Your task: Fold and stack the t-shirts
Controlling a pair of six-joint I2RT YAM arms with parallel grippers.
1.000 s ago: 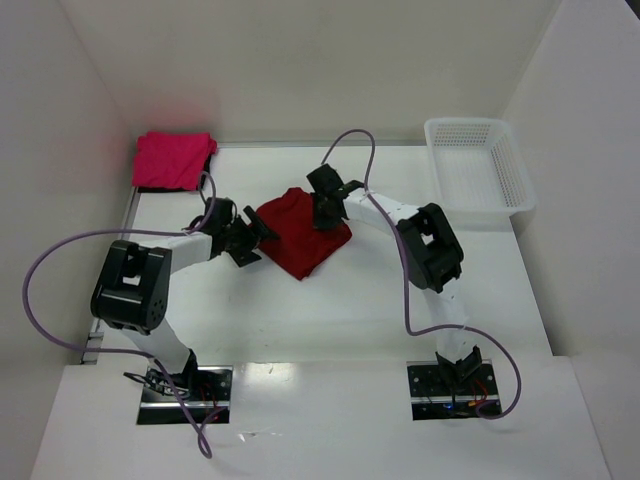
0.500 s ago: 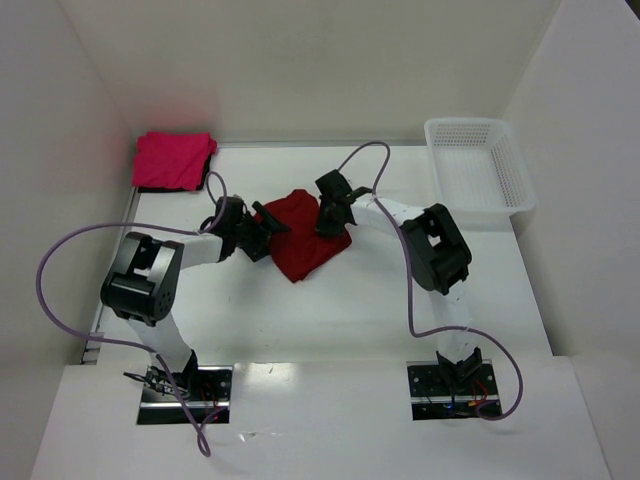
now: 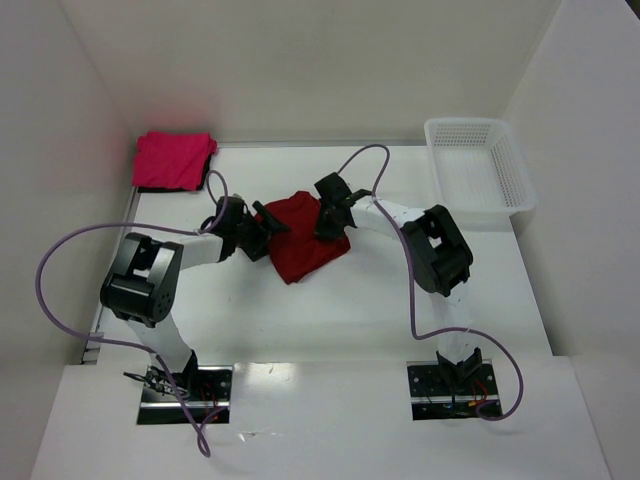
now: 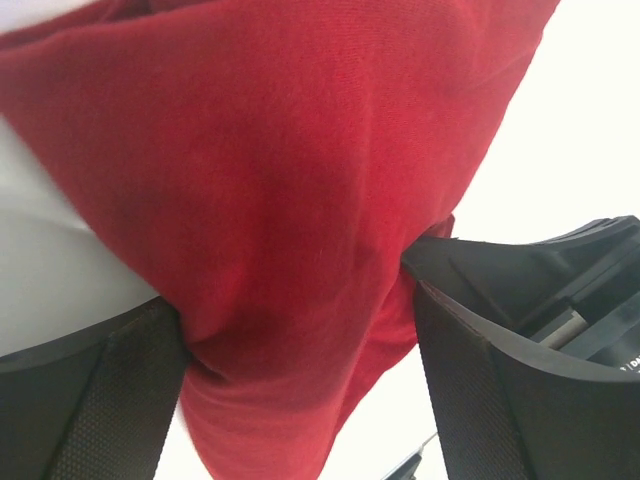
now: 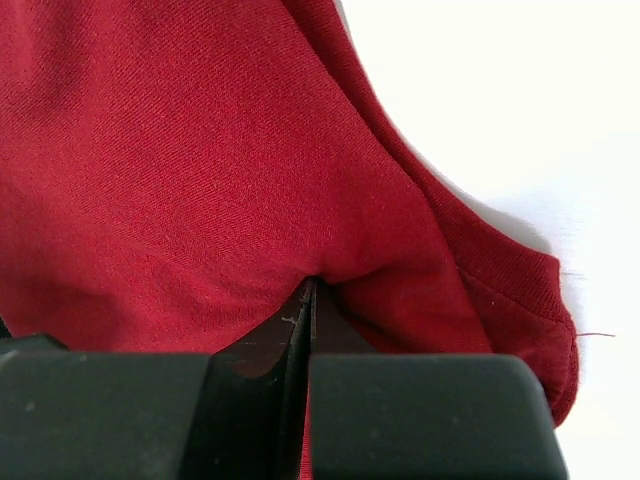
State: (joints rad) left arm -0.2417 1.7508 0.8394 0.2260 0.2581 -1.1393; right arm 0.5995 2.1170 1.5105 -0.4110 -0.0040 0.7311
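Fingers [image 5: 400, 410] on crimson t-shirt [image 5: 200, 170], basket [image 3: 468, 123] apart

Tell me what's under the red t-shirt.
White table shows around the red t-shirt; the cloth hides anything beneath. Right hand pinches it shut; open left hand straddles its edge.

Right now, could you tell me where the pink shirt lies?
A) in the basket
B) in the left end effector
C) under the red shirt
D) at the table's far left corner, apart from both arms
D: the pink shirt lies at the far left corner, well away from the basket on the far right, while the red shirt sits mid-table between the arms.
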